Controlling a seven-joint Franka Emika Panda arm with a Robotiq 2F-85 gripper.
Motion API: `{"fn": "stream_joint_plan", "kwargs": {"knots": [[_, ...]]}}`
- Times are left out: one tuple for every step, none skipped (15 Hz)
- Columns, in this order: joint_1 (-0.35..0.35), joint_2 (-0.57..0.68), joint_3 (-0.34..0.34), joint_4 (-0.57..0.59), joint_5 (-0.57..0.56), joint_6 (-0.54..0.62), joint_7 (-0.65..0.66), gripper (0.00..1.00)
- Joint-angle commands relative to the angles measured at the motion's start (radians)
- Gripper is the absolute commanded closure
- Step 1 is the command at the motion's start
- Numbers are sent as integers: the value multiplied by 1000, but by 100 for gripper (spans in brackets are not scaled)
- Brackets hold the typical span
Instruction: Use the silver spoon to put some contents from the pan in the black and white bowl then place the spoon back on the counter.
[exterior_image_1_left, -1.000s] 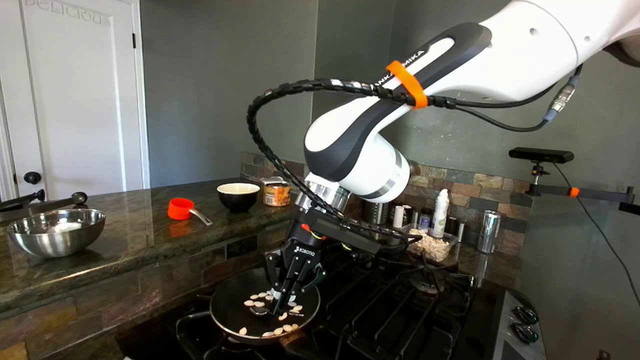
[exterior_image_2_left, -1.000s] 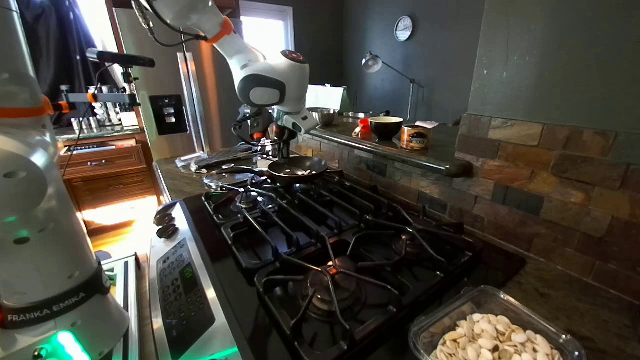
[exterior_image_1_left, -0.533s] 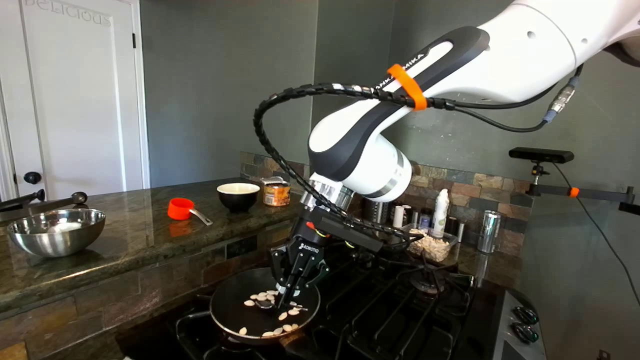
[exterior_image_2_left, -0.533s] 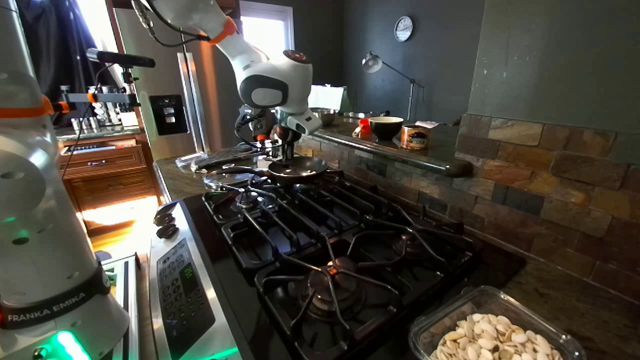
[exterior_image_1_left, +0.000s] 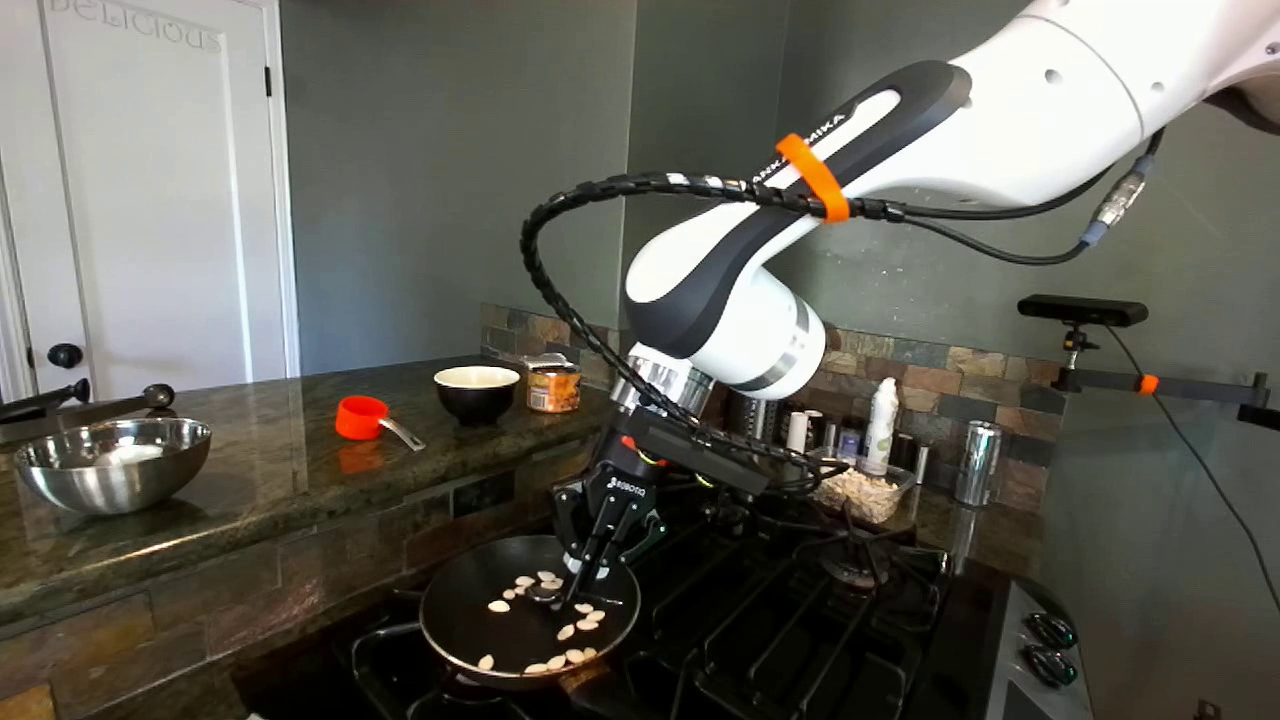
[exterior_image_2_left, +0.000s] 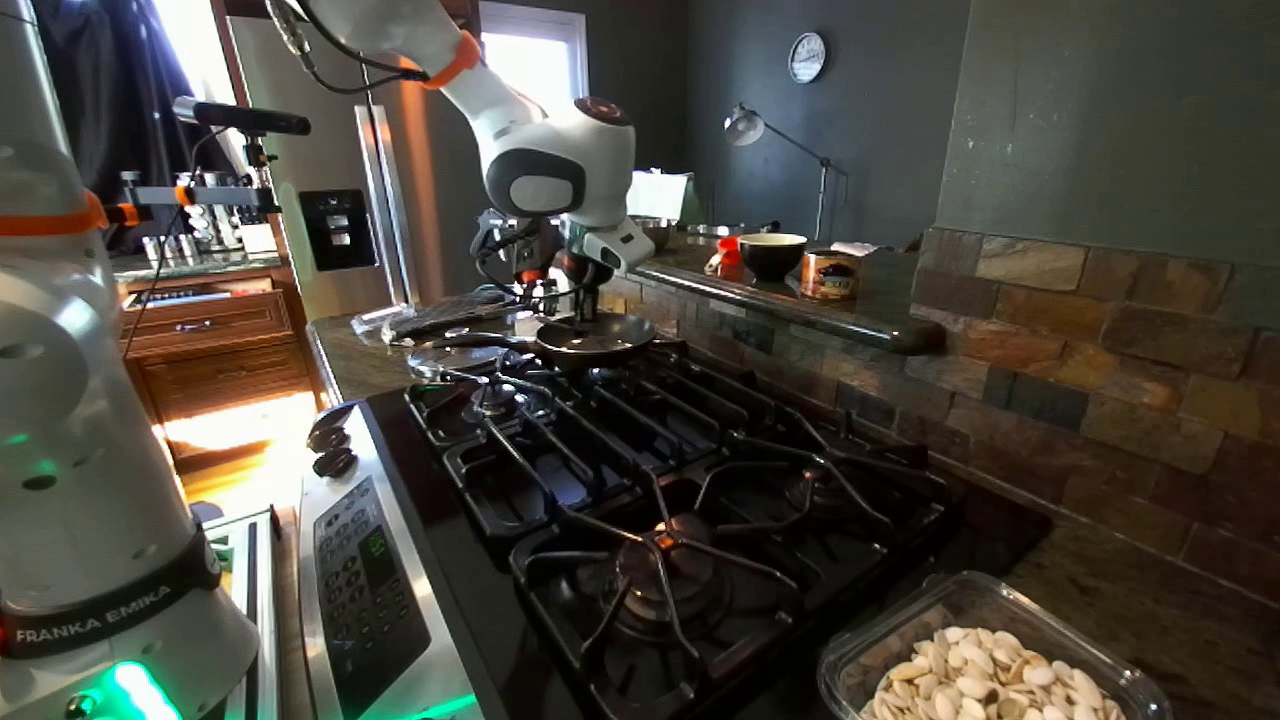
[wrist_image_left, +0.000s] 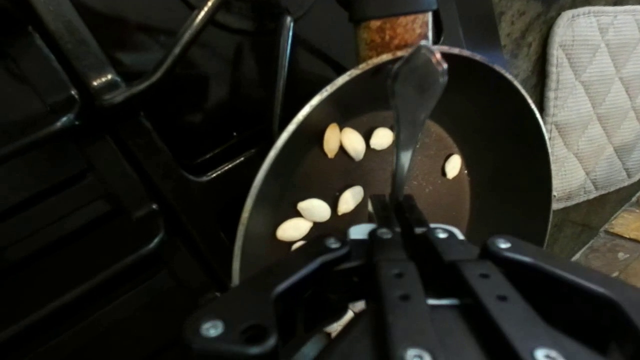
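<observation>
Pincer (exterior_image_1_left: 572, 592) in an exterior view, slanting down into the pan (exterior_image_1_left: 468, 628), closed tightly on the silver spoon (exterior_image_1_left: 542, 594) by its thin handle, with scooping end low among loose pale chunks (exterior_image_1_left: 498, 606), presumably to slide beneath a few. Looks like the scooping step; cannot tell of any load on the spoon. Black and white bowl (exterior_image_1_left: 477, 402) up on the raised surface (exterior_image_1_left: 270, 440), near the edge and beside an orange-brown jar (exterior_image_1_left: 553, 389), probably for a short carry across from the stove (exterior_image_1_left: 955, 625). Red cup (exterior_image_1_left: 361, 418) on the bowl's other side, likely out of play. In an exterior view also, pan resting on the stove with handle toward the control panel (exterior_image_2_left: 375, 560), perhaps to keep the round part nearer the bowl; clear tub (exterior_image_2_left: 875, 645) of similar pieces (exterior_image_2_left: 985, 680) in the foreground, seemingly a spare supply. In the wrist view, fingers (wrist_image_left: 381, 212) almost together, with nothing but the spoon's handle between; gripped partway along, tail end free toward the pan's own handle, apparently to reach forward with the scoop, hidden here behind the pincer. Quilted pad (wrist_image_left: 592, 105) just beside the pan, possibly as a guard against heat.
</observation>
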Motion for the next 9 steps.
{"fn": "stream_joint_plan", "kwargs": {"knots": [[-2,9,-8,10,-40,-4,43,98],[-1,11,-10,13,-58,-5,57,98],[0,14,-11,16,-79,-5,72,98],[0,18,-12,22,-97,-8,84,98],[0,23,-12,28,-115,-9,96,98],[1,27,-12,34,-133,-10,106,98],[2,32,-11,40,-153,-12,117,98],[2,35,-10,45,-170,-13,124,98],[3,39,-10,51,-189,-15,136,98]]}}
